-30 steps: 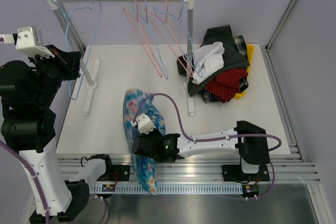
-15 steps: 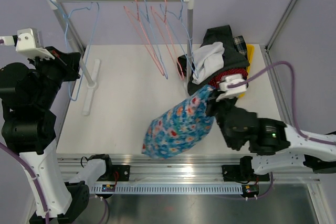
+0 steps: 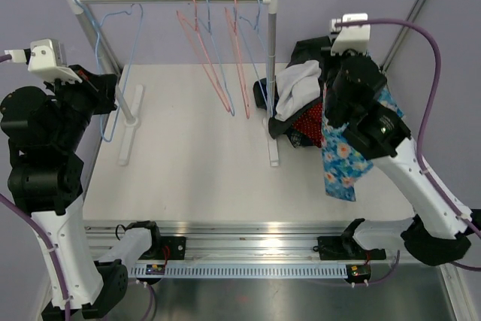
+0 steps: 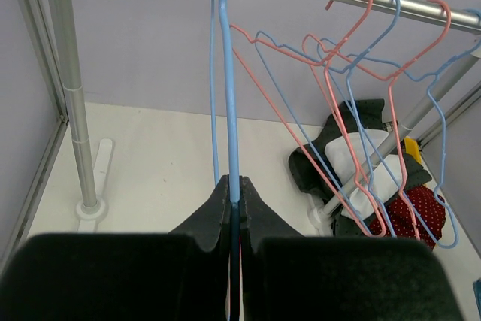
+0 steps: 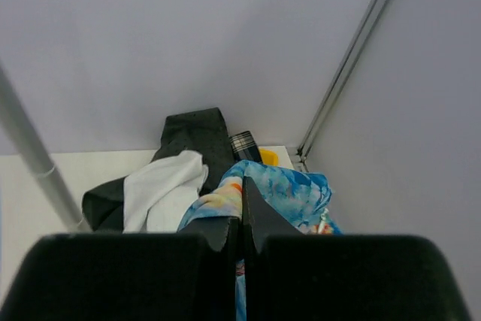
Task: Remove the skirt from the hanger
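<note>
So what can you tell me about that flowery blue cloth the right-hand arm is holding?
That is the skirt: thin, soft-looking blue fabric printed with orange and white flowers. The right pincer is shut on a bunched fold near its top. The rest hangs limp and crumpled below the arm, above the right side of the table, next to the pile of clothes. Whether it brushes that pile cannot be told.

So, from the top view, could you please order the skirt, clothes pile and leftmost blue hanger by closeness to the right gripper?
1. The floral skirt, held by the right gripper.
2. The clothes pile, just left of it.
3. The leftmost blue hanger, far left.
</note>
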